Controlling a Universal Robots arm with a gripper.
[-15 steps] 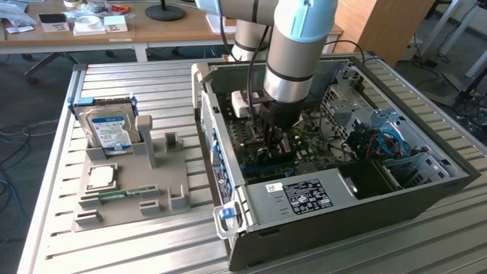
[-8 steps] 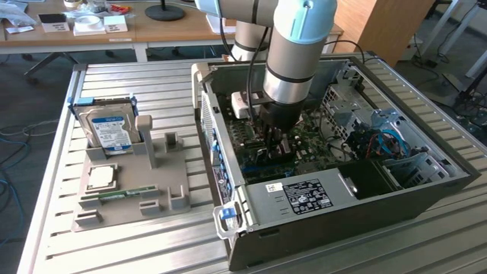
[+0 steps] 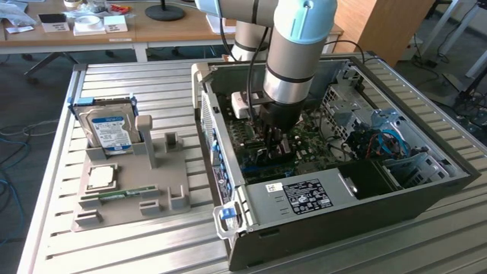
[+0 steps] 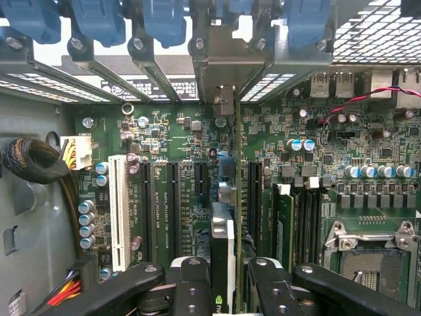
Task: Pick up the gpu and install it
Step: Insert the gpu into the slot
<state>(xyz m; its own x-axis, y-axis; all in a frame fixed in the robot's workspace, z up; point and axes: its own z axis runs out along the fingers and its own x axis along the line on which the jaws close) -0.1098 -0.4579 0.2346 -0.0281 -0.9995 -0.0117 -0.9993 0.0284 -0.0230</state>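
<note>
The fingers [image 4: 231, 289] were pinching the gpu [image 4: 222, 253] between them, one black pad on each flat face, so the card showed edge-on as a slim pale strip running from the bottom centre of the wrist view up toward mid-frame. Its long axis lay along the line of the expansion slots [image 4: 172, 204], the dark parallel strips on the green motherboard [image 4: 296, 171], and pointed toward the metal rear brackets [image 4: 217, 72] and blue retention clips [image 4: 99, 23] across the top of the frame. The card's lower edge seemed to sit over, or just at, the slot between the black ones at centre; whether it had actually seated in that slot could not be told. The white slot [image 4: 120, 210] stood well to the left of the card, the empty processor socket [image 4: 371, 253] at lower right.

In the exterior view the arm [image 3: 293, 63] reached straight down into the open computer case [image 3: 426, 188] at centre frame, the fingers [image 3: 275, 140] low over the board, with the card hidden among the dark parts beneath them. On the slatted counter [image 3: 137, 245], at the exterior view's left, a grey fixture tray [image 3: 129, 214] held a hard drive [image 3: 110, 131] with a blue-white label standing upright, with a bare upright holder beside it.
</note>
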